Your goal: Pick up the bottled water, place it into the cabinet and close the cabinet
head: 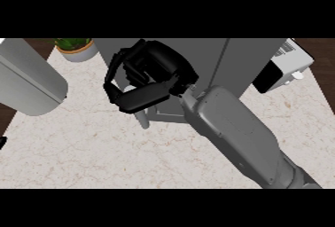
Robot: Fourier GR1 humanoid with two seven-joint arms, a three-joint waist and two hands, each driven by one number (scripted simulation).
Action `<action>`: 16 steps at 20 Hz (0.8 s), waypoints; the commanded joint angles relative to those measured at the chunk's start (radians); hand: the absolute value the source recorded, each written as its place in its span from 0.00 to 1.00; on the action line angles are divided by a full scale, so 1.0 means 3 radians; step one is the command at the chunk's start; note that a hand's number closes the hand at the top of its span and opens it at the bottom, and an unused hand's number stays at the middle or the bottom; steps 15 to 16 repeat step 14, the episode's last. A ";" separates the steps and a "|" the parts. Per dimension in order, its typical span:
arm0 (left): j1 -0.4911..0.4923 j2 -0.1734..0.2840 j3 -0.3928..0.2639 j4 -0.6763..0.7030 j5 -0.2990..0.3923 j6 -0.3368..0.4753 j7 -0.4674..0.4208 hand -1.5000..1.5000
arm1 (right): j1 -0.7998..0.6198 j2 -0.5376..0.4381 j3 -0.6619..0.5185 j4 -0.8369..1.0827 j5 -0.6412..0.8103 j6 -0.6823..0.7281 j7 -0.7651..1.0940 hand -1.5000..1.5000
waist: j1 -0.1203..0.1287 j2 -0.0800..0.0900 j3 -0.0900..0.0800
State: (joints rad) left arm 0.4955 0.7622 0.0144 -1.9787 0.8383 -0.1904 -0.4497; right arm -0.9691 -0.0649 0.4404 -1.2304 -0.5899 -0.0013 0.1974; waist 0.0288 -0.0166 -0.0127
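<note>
The grey cabinet (216,62) stands at the back middle of the counter. Its door handle (142,119) shows as a short grey bar just below my right hand. My right hand (153,73) hovers over the cabinet's front left part, with its fingers loosely bent to the left and its thumb (141,98) stretched out beneath them. I see nothing held in it. My right forearm (239,133) runs in from the lower right. No bottled water shows; the hand and forearm hide much of the cabinet's front. My left hand is out of view.
A large grey rounded object standing on the counter fills the upper left. A potted plant (75,46) stands at the back left and a white appliance with a black front (285,66) at the back right. The marble counter (85,155) spreads across the front.
</note>
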 commanded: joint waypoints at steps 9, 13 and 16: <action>-0.0073 -0.0013 -0.0006 -0.0198 0.0042 0.0050 0.0204 0.00 | -0.0054 -0.0298 -0.0410 0.0378 0.0306 -0.0294 -0.0292 0.00 | -0.0052 0.0067 0.0046; -0.0167 -0.0052 -0.0021 -0.0134 -0.0003 0.0053 0.0191 0.00 | -0.0251 -0.0326 -0.0505 0.0467 0.0310 -0.0304 -0.0254 0.00 | -0.0040 0.0074 0.0041; -0.0243 -0.0061 -0.0049 -0.0099 -0.0004 0.0040 0.0199 0.00 | -0.0091 -0.0349 -0.0443 0.0521 0.0326 -0.0168 -0.0399 0.00 | -0.0063 0.0094 0.0042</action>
